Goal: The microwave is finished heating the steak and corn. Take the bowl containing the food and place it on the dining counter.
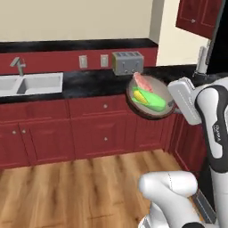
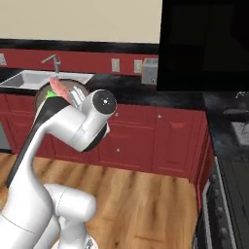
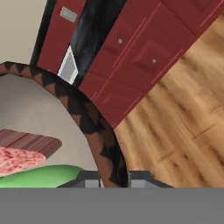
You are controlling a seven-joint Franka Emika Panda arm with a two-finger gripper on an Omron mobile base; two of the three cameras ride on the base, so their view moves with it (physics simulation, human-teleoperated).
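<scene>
Bowl (image 3: 94, 127) rim pinched in closed tool (image 3: 114, 183), steak (image 1: 142, 82) and corn (image 1: 149, 99) inside, held above floor

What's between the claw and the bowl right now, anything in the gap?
Nothing visible. The claw is already at the bowl: in the hand view its tips sit on either side of the bowl's rim. The bowl is up in the air in front of the red cabinets, with the steak and corn inside.
</scene>
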